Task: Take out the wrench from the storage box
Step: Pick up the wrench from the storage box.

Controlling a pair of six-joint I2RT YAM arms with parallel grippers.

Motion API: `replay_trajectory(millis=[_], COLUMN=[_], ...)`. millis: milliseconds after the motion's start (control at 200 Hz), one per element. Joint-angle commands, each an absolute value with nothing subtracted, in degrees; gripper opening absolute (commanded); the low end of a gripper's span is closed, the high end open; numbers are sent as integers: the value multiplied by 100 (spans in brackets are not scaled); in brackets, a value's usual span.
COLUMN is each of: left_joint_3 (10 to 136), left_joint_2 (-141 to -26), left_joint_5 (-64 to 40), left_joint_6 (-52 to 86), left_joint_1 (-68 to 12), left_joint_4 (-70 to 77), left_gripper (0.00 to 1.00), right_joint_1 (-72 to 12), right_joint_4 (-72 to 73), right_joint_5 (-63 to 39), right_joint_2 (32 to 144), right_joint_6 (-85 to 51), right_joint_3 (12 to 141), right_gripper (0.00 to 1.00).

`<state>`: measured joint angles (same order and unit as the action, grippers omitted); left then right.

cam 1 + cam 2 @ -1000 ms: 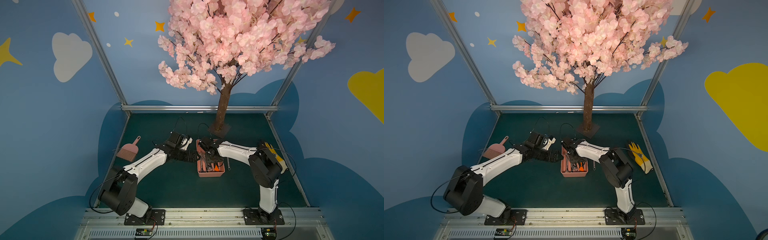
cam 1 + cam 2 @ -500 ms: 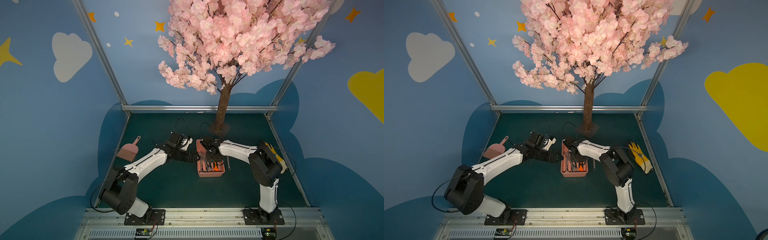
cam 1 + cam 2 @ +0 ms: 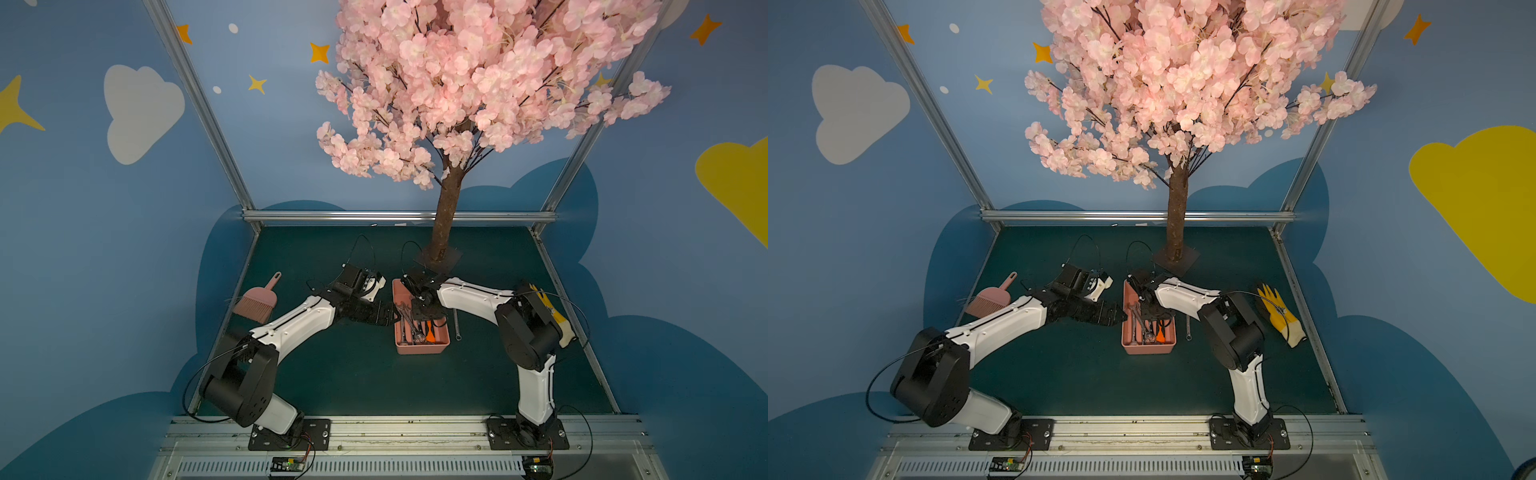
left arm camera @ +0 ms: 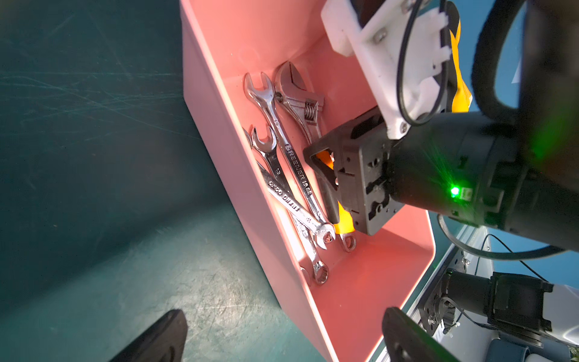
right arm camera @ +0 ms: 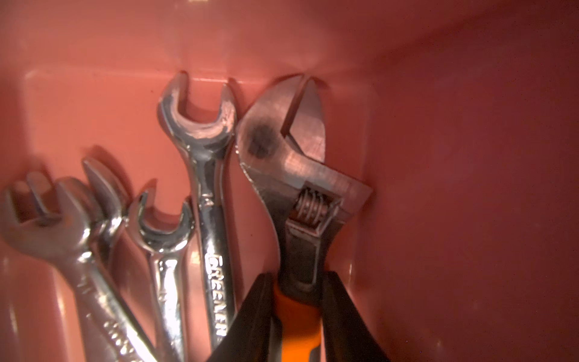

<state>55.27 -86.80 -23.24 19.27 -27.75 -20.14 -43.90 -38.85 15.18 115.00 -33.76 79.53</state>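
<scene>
right wrist: right jaws pinch wrench (image 5: 282, 163) by its orange grip, left jaws spread; best lifted straight, clearing box (image 5: 470, 188).

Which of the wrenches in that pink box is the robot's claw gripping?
The adjustable wrench, the only one with an orange handle; the right gripper pinches that handle. The combination wrenches are all-silver.

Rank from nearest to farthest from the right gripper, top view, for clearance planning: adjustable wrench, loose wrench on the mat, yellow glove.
1. adjustable wrench, in the storage box, between the right gripper fingers.
2. loose wrench, on the mat right of the box.
3. yellow glove, at the mat's right edge.
</scene>
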Motion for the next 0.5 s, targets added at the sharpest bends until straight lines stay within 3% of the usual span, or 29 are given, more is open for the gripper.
replay_trajectory(millis=[0,215,496], left_joint_3=[5634,5675,5696], left_joint_2=[-8771,-8778,-8762], left_joint_5=[-2408,-2403,-2371], left_joint_6=[1828,1825,1817], left_joint_1=[-2756,-2756,-2745], left_joint_4=[-2074,-2114,-2173], left_gripper=[100,100,100], right_joint_1=[-4396,-4490,-4500], right_joint_4=[-3883,-4015,-4093], right_joint_5=[1237,1499,1626], right_joint_2=[11968,11661,11180], right_joint_6=[-3279,-3192,-3034], right_joint_3=[7787,7917,8109], right_gripper=[18,0,0])
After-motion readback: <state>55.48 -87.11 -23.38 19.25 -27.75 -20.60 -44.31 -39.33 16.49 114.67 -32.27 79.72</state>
